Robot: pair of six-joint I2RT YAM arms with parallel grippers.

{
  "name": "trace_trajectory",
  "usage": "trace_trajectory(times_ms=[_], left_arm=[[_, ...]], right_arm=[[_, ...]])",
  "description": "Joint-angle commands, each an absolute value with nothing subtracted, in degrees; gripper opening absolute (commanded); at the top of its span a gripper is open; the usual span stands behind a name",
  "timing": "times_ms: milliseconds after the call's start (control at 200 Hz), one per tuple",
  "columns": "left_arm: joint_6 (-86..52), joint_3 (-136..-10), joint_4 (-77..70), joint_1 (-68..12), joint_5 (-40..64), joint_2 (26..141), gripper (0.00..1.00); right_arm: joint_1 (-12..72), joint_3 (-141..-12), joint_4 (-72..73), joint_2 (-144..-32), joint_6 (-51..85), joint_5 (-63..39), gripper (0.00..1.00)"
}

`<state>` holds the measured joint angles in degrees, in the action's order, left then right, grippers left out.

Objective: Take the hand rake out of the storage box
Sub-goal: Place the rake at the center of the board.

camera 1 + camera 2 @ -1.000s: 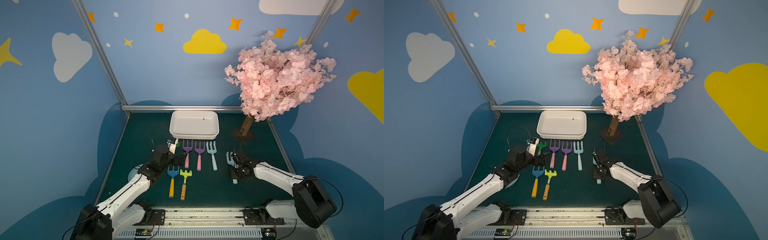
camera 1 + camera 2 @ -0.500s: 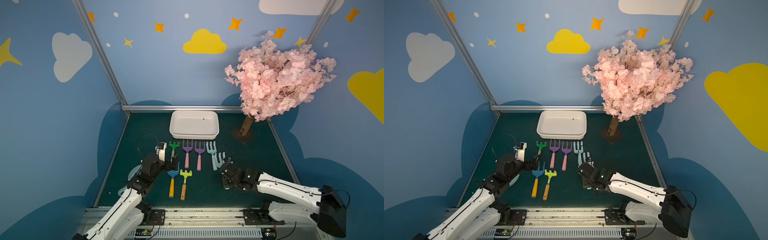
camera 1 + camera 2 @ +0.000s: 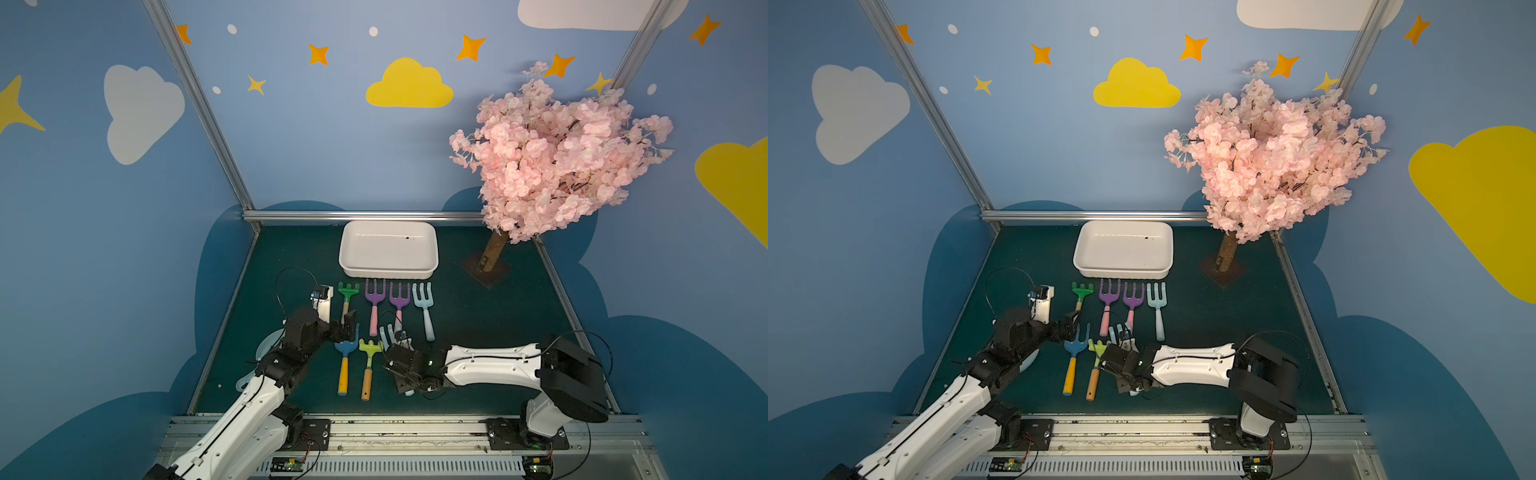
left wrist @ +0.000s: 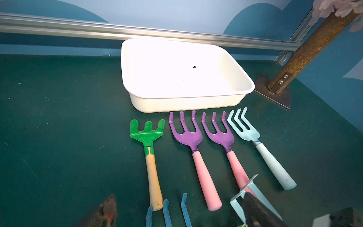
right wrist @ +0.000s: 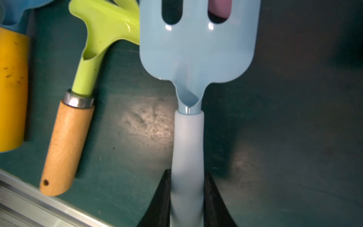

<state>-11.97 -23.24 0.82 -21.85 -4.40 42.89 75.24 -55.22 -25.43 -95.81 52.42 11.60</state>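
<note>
The right fingers clamp the pale-blue hand rake by its handle, beside the laid-out rakes; the left fingers gape wide, holding nothing. The storage box stands empty, well beyond both — judging by that, only the setting-down is left.

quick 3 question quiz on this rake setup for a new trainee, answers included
1. True or false: a tool lies inside the storage box.
2. The right gripper is shut on: A) a light blue rake B) a purple fork C) the tree trunk.
3. How many pieces are in the row of tools nearest the box?
Key: 1 false; 2 A; 3 four.
</note>
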Motion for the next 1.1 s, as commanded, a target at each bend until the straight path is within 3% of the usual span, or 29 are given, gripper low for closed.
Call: trace_trajectory(times_ms=[0, 661, 1096], left_arm=[[-12.42, -22.44, 0.53, -21.5, -3.87, 41.25, 1.0], [-12.55, -21.43, 0.01, -21.42, -3.26, 39.82, 1.0], [-12.63, -20.88, 0.09, -21.43, -2.99, 38.94, 1.0]], right_arm=[[75.76, -57.02, -24.89, -97.45, 54.29, 10.26, 0.0], [82.41, -54.73, -31.21, -92.47, 63.94, 16.4, 0.0], [81.65, -54.53, -30.39, -94.98, 65.95, 15.38, 0.0]])
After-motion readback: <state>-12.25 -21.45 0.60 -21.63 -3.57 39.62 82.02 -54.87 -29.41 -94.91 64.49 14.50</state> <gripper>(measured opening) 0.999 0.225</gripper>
